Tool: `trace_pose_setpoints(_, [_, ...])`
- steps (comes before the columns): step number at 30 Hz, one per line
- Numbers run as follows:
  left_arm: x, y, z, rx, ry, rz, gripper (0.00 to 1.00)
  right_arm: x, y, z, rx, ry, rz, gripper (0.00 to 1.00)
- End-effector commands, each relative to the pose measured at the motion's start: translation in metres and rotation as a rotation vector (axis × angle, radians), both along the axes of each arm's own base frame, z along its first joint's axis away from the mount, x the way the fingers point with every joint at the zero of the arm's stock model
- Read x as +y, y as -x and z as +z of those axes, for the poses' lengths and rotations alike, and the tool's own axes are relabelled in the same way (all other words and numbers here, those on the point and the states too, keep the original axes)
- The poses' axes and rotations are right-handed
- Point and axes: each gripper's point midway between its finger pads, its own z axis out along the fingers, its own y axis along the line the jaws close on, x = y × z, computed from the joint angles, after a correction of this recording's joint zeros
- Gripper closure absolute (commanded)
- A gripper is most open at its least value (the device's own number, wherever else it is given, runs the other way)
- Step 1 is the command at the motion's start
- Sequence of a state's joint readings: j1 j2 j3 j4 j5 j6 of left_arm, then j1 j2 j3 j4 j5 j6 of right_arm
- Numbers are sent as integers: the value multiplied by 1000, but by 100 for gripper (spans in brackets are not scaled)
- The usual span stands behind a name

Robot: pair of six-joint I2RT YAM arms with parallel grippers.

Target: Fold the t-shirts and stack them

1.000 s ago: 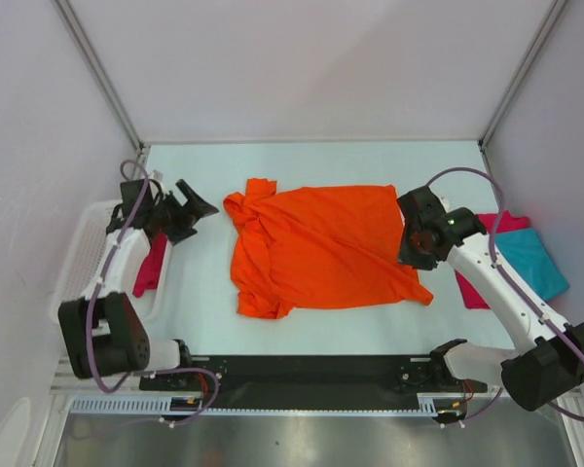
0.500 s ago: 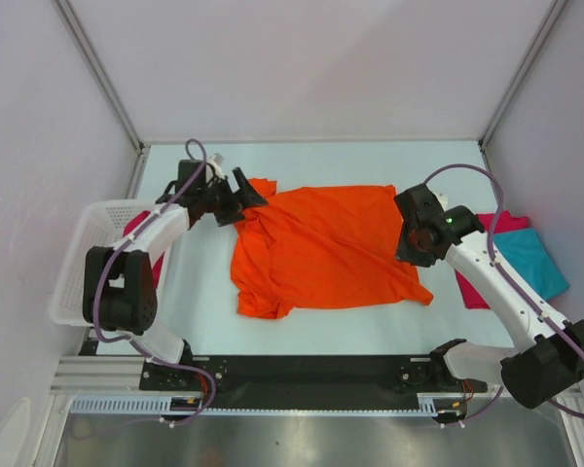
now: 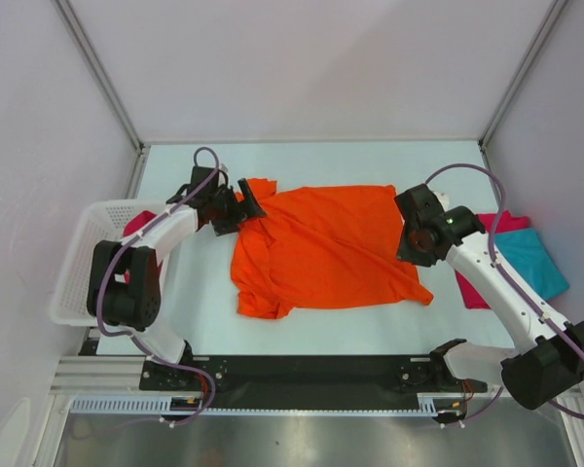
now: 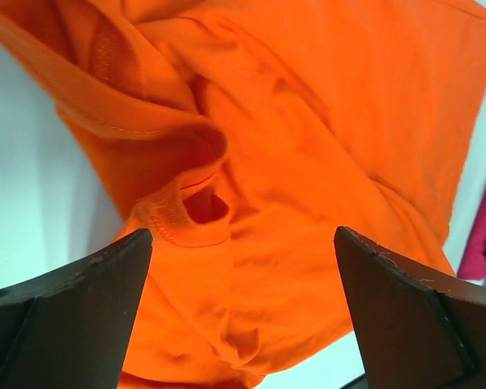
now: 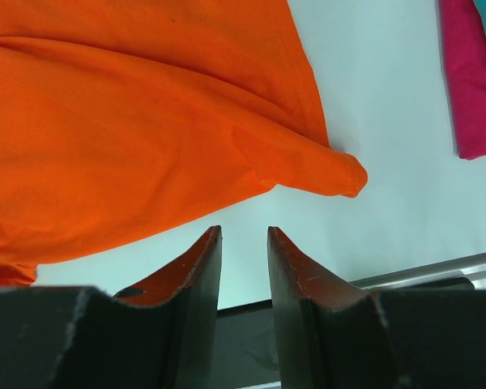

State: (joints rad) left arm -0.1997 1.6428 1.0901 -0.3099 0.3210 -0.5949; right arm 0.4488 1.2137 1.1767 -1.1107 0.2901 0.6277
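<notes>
A bright orange t-shirt [image 3: 316,248] lies spread on the white table, its left side bunched. My left gripper [image 3: 241,212] hovers wide open over that bunched upper-left corner. In the left wrist view the collar [image 4: 190,207] and rumpled orange cloth sit between the fingers of the left gripper [image 4: 241,235], not pinched. My right gripper [image 3: 412,255] stands at the shirt's right edge. Its jaws are narrowly open in the right wrist view [image 5: 244,231], over bare table just short of the shirt's lower-right corner [image 5: 340,174]. A teal t-shirt [image 3: 535,261] lies on a pink-red one [image 3: 472,285] at the right.
A white mesh basket [image 3: 78,282] stands at the left edge with a crimson t-shirt [image 3: 141,226] in it. The black rail [image 3: 311,370] runs along the near edge. Side walls close in on both sides of the table.
My left arm has swung from beside the basket over to the orange shirt's upper-left corner, still open. The right arm has hardly moved.
</notes>
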Motion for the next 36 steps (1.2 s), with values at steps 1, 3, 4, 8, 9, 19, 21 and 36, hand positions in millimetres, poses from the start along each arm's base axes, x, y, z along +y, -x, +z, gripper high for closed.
trace_pose_setpoints(1, [15,-17,18,-57,-85,34,0,-1,-2,10,-39,-5,-14,66])
trace_pose_setpoints(3, [16,-18,13,-48,-94,39,1,-2,-2,12,-40,0,-15,67])
trace_pose_setpoints(4, [16,-18,12,-45,-95,41,0,-3,-2,12,-40,3,-18,66])
trace_pose_setpoints(8, [17,-18,5,-30,-102,43,0,-4,-1,15,-46,3,-20,67])
trace_pose_setpoints(9, [17,-18,3,-28,-105,45,1,-4,-1,15,-46,5,-20,67])
trace_pose_setpoints(19, [12,-18,-8,-2,-85,26,22,-5,-2,21,-52,6,-22,68])
trace_pose_setpoints(21, [10,-16,-10,2,-74,20,38,-5,-2,23,-57,5,-24,69])
trace_pose_setpoints(36, [11,-11,-15,15,-74,25,93,-9,3,33,-74,6,-36,69])
